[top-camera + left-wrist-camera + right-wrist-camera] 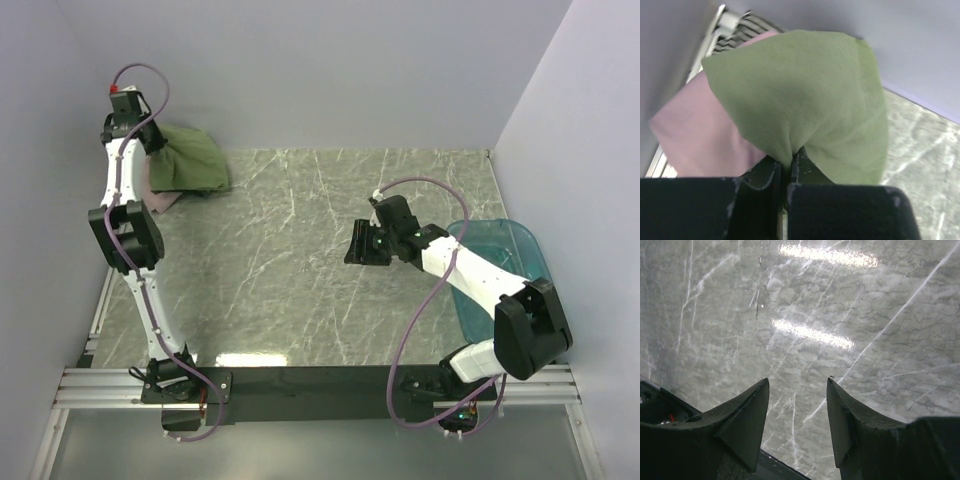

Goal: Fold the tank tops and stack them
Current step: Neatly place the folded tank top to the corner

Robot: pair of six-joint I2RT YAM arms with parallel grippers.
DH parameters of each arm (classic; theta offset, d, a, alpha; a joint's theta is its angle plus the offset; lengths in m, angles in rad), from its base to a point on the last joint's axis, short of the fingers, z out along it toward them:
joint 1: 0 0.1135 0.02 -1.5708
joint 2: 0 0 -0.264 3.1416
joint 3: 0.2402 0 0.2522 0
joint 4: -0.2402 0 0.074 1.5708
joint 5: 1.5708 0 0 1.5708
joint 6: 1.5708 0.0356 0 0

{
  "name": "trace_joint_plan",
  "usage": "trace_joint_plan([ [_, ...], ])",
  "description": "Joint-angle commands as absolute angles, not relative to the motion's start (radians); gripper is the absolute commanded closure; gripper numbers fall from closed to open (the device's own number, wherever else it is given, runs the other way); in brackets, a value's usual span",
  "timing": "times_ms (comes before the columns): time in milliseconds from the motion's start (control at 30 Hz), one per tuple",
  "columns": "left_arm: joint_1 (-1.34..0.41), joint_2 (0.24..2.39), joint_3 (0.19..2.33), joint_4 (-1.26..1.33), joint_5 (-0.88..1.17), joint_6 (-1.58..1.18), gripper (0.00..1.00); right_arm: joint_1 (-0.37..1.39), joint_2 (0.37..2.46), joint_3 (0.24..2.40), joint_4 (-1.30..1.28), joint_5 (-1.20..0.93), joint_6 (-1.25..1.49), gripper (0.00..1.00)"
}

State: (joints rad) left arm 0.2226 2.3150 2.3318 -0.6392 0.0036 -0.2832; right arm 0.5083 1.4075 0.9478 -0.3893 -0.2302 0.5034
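An olive-green tank top (188, 160) lies bunched at the far left corner of the table, over a pale pink tank top (160, 198) whose edge shows below it. My left gripper (152, 140) is shut on a pinch of the green cloth (805, 100); in the left wrist view the fabric rises from between the closed fingers (771, 172), with the pink top (695, 130) to the left. My right gripper (358, 243) hovers open over bare marble in the middle of the table (797, 382), holding nothing. A grey striped top shows behind the other two.
A translucent teal tub (505, 245) sits at the right edge, partly under the right arm. Grey walls close in the table at the back and both sides. A metal rail (100, 300) runs along the left edge.
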Motion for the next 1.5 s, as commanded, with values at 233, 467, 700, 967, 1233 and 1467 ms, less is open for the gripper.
trace_joint_plan([
  [233,0.324,2.258,2.214,-0.537,0.002,-0.442,0.62,0.515,1.411,0.928,-0.374,-0.219,0.485,0.43],
  [467,0.321,2.142,2.135,-0.529,-0.138,-0.541,0.31,0.515,1.384,0.902,-0.371,-0.213,0.488,0.43],
  [700,0.284,1.997,2.048,-0.503,-0.239,-0.555,0.34,0.514,1.35,0.891,-0.371,-0.201,0.491,0.43],
  [967,0.164,1.89,1.959,-0.476,-0.12,-0.606,0.37,0.515,1.303,0.877,-0.357,-0.154,0.497,0.43],
  [1233,-0.151,1.528,1.345,-0.194,-0.054,-0.73,0.35,0.512,1.175,0.851,-0.328,-0.078,0.512,0.41],
  [1467,-0.472,1.26,0.955,-0.141,-0.113,-0.73,0.35,0.512,1.025,0.844,-0.341,-0.002,0.512,0.32],
])
